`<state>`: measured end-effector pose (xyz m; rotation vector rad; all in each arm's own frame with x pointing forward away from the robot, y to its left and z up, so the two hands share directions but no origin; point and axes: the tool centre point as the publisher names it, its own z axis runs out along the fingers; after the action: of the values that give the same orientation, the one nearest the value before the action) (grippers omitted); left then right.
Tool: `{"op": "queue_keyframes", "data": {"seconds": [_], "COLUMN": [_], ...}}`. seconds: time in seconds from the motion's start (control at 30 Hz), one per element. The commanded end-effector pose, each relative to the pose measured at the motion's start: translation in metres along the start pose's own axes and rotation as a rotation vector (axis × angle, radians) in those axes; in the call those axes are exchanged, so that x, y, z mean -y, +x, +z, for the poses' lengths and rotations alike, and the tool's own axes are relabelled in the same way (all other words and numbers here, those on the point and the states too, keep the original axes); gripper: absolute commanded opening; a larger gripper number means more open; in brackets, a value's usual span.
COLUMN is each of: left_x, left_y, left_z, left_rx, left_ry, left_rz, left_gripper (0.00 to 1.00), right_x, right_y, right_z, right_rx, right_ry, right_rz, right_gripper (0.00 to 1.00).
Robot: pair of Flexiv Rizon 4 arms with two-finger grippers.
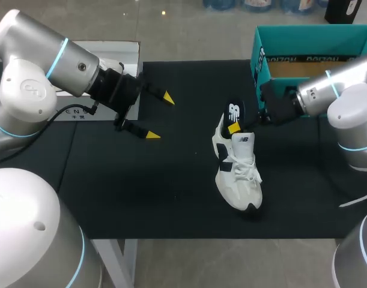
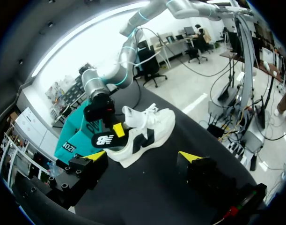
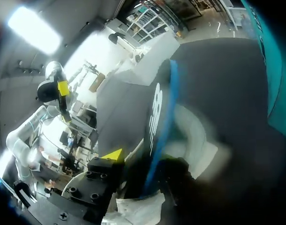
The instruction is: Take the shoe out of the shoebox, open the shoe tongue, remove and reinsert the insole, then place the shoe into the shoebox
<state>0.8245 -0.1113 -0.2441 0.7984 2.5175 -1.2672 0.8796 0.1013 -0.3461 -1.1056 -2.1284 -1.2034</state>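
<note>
Shoe (image 1: 237,174) lies out of the box on the black mat (image 1: 141,198), right of centre, sole down, toe toward the near table edge, heel toward the far side; white upper with dark panels, laces loose. Insole (image 1: 234,111), black with a white logo, stands partly out of the heel opening, its free end raised and leaning toward the far side. Right gripper (image 1: 237,127) comes in low from the right and is around the insole, not closed on it; right wrist view shows the insole edge-on between the two fingers, one yellow tip before its face, the other finger dark on the far side of it. Shoebox (image 1: 303,37), teal, open top, sits at the far right corner of the mat, behind the right arm and apart from the shoe. Left gripper (image 1: 160,116) hangs over the mat left of the shoe, well apart from it, jaws spread wide, nothing between them. A white lid (image 1: 111,51) lies at the far left, behind the left arm.
</note>
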Motion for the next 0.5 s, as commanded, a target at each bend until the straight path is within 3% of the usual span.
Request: {"op": "queue_keyframes", "data": {"seconds": [0.03, 0.2, 0.23, 0.27, 0.3, 0.5], "left_x": [0.0001, 0.0001, 0.0001, 0.0001, 0.0001, 0.0001], "left_y": [-0.0001, -0.0001, -0.0001, -0.0001, -0.0001, -0.0001], "left_z": [-0.0002, -0.0002, -0.0002, -0.0002, -0.0002, -0.0002], "left_rx": [-0.002, -0.002, -0.002, -0.002, -0.002, -0.002], "left_ry": [-0.002, -0.002, -0.002, -0.002, -0.002, -0.002], "left_rz": [0.000, 0.000, 0.000, 0.000, 0.000, 0.000], "left_gripper": [1.00, 1.00, 1.00, 1.00, 1.00, 1.00], "right_x": [-0.0085, -0.0160, -0.0164, -0.0167, -0.0169, -0.0172], "right_y": [0.0011, -0.0035, -0.0044, -0.0053, -0.0059, -0.0065], "right_z": [-0.0050, -0.0096, -0.0100, -0.0105, -0.0111, -0.0109], "right_rx": [0.010, 0.029, 0.032, 0.036, 0.031, 0.021], "right_ry": [-0.012, -0.024, -0.026, -0.033, -0.041, -0.042], "right_rz": [-0.006, -0.009, -0.008, -0.006, -0.004, -0.003], "right_gripper": [0.49, 0.42, 0.34, 0.13, 0.00, 0.00]}}
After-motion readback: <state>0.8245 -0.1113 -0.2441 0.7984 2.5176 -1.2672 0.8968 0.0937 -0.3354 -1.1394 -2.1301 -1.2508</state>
